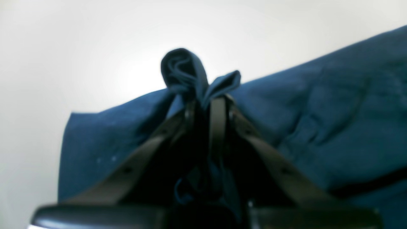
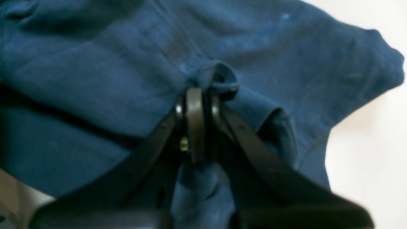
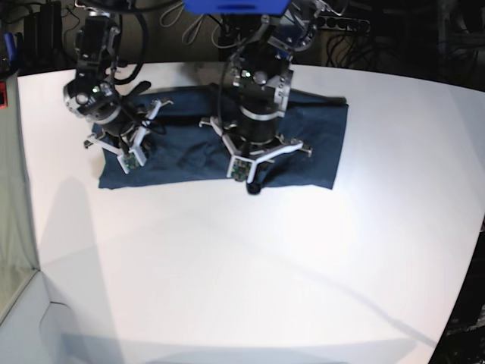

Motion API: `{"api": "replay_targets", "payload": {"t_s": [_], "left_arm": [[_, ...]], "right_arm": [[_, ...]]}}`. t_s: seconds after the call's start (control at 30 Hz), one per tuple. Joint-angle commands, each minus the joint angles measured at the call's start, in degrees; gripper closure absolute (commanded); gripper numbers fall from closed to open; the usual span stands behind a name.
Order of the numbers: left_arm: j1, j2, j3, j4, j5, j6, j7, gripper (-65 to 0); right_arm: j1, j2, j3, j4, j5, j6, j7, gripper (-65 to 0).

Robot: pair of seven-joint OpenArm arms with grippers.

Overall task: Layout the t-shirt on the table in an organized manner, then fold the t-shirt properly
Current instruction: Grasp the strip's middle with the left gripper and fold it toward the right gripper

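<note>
Two-arm robot: black and silver metal limbs, dark pincers.

The left pincer [image 1: 206, 105] has two flat, dark brown-black fingers [image 1: 279, 168] that taper toward the tip, each with a small hole midway. The right pincer [image 2: 198, 101] matches it, with a brass-coloured screw behind the tip. Both arms [image 3: 258, 91] show black cylindrical joints, silver-white brackets, small green circuit boards and black cables.

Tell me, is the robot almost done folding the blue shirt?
Not yet. The t-shirt already lies spread in a wide band on the table. Right now the left hand is pinching a bunch of cloth at the near edge, and the right hand is pinching another bunch. The shirt is still wide and wrinkled, so tidy folds are still left.
</note>
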Motion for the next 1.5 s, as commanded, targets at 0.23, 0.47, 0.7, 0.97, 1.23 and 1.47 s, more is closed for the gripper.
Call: {"api": "replay_targets", "payload": {"t_s": [0.23,0.47,0.7,0.97,1.23,1.47], "left_arm": [[-0.31,0.54,0.62,0.70,0.52,0.56,0.93,-2.8],[-0.49,-0.52,4.05,3.34,0.26,0.56,4.53,-32.5],[0.04,-2.10,6.33,15.56,-0.01,0.56,4.44,-41.7],[3.82,-7.29,-0.70,17.58,-0.71,0.56,4.44,-41.6],[3.03,-8.87,-5.18,15.74,-12.84,0.56,4.44,-41.6],[-1.98,-9.31,2.29,8.00,-21.72,0.47,4.97,-41.6]], "right_arm": [[-0.07,0.14,-0.14,0.20,-0.51,0.78,-1.37,0.0],[0.02,0.23,-0.14,0.29,-0.51,0.78,-1.37,0.0],[-0.15,0.23,-0.14,0.38,-0.51,0.78,-1.37,0.0],[0.02,0.93,-0.14,0.46,-0.51,0.78,-1.46,0.0],[0.02,0.93,-0.14,0.38,-0.51,0.78,-1.46,0.0],[0.02,1.02,-0.14,0.38,-0.51,0.78,-1.46,0.0]]}}
